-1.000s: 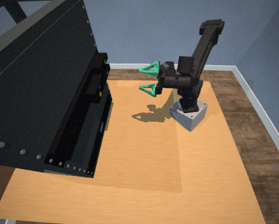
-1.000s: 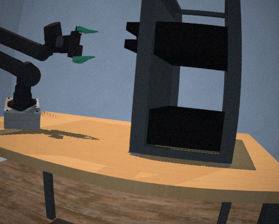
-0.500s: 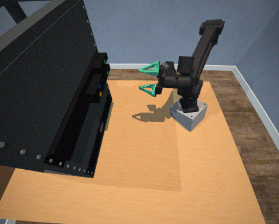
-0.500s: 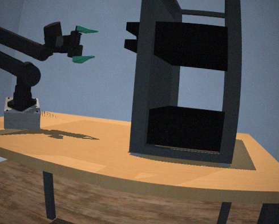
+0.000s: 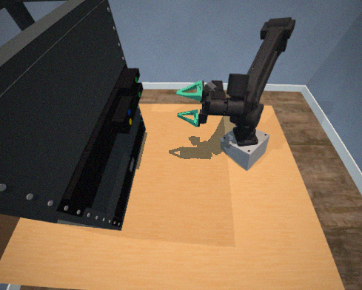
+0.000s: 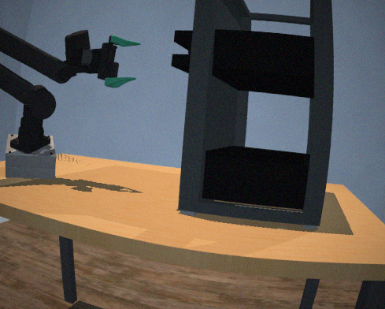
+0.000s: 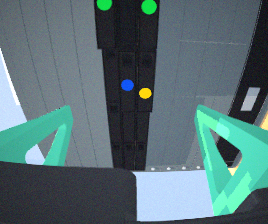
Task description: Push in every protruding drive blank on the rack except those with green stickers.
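Observation:
The dark rack [image 5: 50, 111] stands on the wooden table, its front facing my arm; it also shows in the exterior view [image 6: 258, 114]. Dark drive blanks stick out of its upper front at two levels [image 6: 181, 49]. In the wrist view two blanks carry green stickers [image 7: 104, 3] [image 7: 149, 7], one a blue sticker [image 7: 126, 84] and one a yellow sticker [image 7: 145, 92]. My gripper [image 5: 183, 103] [image 6: 136, 61] is open and empty. It points at the rack front at the height of those blanks, clearly apart from them.
My arm's grey base block [image 5: 245, 148] sits on the table to the right of the rack. The rack holds two large dark units, one high [image 6: 264, 63] and one low [image 6: 254, 177]. The table edge runs close behind the rack.

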`<control>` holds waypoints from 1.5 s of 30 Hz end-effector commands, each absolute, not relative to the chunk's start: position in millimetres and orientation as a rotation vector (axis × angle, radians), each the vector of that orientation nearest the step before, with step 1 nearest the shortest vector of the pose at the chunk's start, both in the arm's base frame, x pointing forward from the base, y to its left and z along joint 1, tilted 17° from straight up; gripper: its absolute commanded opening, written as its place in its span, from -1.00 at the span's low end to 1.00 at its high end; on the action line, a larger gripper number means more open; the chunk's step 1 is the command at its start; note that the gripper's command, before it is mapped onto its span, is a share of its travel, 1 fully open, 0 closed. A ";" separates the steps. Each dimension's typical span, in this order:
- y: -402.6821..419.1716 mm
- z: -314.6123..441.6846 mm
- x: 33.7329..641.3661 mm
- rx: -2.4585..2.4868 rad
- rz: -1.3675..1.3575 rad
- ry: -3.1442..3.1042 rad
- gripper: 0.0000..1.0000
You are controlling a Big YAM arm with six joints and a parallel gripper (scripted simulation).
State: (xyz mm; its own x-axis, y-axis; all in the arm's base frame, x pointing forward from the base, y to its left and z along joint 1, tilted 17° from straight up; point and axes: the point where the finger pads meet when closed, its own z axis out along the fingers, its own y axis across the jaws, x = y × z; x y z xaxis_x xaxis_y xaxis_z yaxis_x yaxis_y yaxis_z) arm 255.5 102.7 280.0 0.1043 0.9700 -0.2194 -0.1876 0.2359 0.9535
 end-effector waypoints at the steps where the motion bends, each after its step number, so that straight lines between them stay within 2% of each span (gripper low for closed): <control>1: 106.7 310.8 268.1 0.964 1.122 1.030 1.00; 24: 147.0 307.7 362.1 0.953 1.113 1.035 1.00; 45: 143.9 294.5 358.8 0.949 1.090 1.065 1.00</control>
